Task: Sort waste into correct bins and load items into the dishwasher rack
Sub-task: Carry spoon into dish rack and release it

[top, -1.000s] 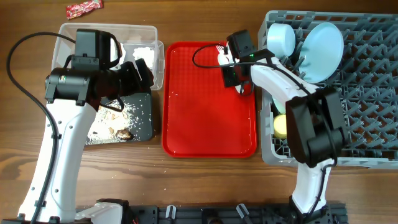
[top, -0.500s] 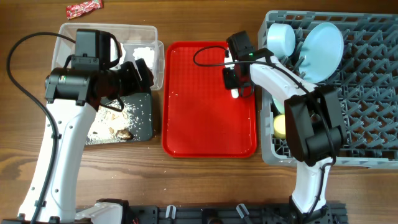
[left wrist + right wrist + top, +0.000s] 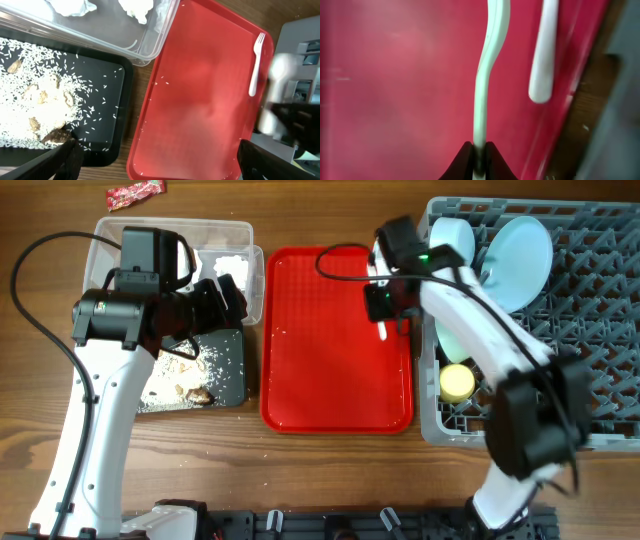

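Right tool (image 3: 479, 151) pinching curved white plastic spoon (image 3: 481, 100) over glossy red tray (image 3: 395, 75)

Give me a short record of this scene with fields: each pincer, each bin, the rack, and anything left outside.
Left pincer: open, holding nothing
Right pincer: shut on a white spoon over the red tray
Fork: lying on the red tray, beside the held spoon
Clear tub: crumpled tissues
Black tray: rice crumbs and brown scraps
Rack: plate, blue bowl, yellow cup
Red wrapper: on the table, outside both bins
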Robot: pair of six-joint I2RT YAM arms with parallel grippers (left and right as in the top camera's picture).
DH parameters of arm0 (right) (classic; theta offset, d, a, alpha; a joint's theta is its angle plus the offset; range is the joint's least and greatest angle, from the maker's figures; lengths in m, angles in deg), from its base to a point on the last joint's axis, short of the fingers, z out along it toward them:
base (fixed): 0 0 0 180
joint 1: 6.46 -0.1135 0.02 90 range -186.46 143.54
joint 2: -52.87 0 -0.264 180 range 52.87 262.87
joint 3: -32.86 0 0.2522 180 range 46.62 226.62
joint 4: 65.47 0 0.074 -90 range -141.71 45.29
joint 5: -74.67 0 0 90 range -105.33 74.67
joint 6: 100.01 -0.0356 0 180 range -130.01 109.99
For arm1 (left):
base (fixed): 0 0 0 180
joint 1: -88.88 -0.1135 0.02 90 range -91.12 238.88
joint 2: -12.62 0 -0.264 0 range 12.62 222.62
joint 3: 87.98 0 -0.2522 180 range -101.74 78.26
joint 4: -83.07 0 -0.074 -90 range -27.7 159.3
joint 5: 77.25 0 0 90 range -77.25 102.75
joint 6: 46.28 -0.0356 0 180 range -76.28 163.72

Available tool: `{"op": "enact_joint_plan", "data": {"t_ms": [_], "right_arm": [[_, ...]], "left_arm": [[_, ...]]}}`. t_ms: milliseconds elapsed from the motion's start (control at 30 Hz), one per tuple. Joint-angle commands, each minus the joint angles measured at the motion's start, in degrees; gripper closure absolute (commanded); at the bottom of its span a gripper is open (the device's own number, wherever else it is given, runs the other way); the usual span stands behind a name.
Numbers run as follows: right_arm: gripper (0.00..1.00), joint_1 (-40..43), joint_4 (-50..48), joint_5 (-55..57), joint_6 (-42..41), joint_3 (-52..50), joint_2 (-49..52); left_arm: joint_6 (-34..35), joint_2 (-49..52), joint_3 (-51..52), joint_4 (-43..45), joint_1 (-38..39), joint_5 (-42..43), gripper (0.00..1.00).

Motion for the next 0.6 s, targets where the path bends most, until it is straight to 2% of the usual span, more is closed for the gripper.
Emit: {"op": "enact_joint_plan", "data": {"t_ms": [0,67,200,300,433,567], "right_arm": [[0.96,0.3,3.1,-0.3,-2.0,2.4,-13.0],[0.96,1.3,6.0,2.6,-4.3,2.4,-18.1],[0.96,6.4,13.7,12.4,-13.9,2.4,-26.0],[0.96,13.6,20.1,18.6,-22.6,2.2,-29.7],[0.96,22.0,22.1,18.0,-26.1,0.3,-29.8],[0.96,26.8,20.0,15.2,-27.5,-4.3,-28.1]], "left_arm": [[-0.3,-0.2,-0.6,0.2,-0.3,-0.3,0.0],[-0.3,-0.2,-0.6,0.2,-0.3,-0.3,0.0],[-0.3,-0.2,-0.6,0.2,-0.3,-0.3,0.0],[-0.3,-0.2,-0.6,0.2,-0.3,-0.3,0.0],[-0.3,-0.2,-0.6,0.2,-0.3,-0.3,0.0],[-0.3,-0.2,-0.6,0.2,-0.3,-0.3,0.0]]}}
